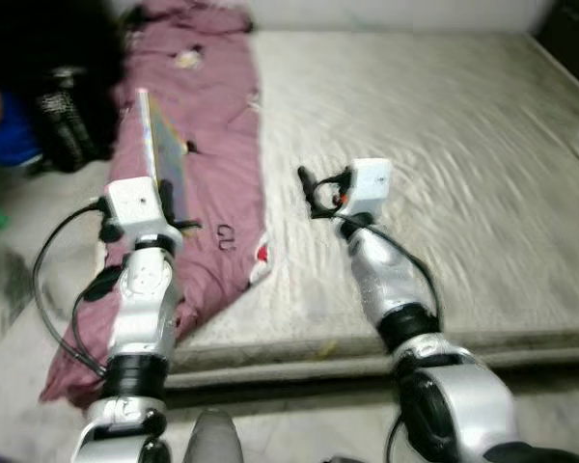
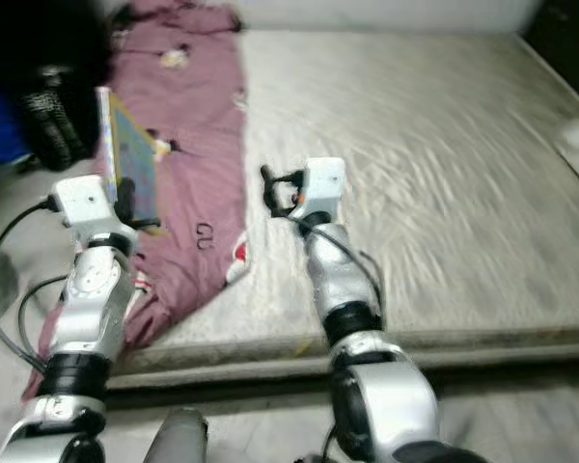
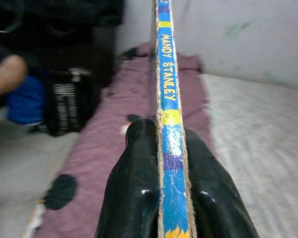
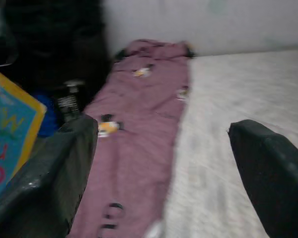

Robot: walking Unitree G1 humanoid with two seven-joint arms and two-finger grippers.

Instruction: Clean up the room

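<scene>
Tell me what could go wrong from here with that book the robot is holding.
The left pincer pinches the thin book near one edge with most of it sticking out, so it might tilt or slip. The blurred head views suggest motion, which could shake it loose onto the purple blanket.

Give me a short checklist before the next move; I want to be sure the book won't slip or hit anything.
1. Left end effector shut on the book: ok, both fingers press its spine.
2. Book held upright, on edge: ok; it stands above the purple blanket.
3. Grip depth: cannot tell; the fingers hold one end, and most of the book sticks out beyond them.
4. Right end effector free: ok, fingers wide apart, holding nothing, over the mattress.
5. Place to put the book: cannot tell, no shelf or box in view.
6. Left side: not ok, a person's arm and dark bags are close.
</scene>
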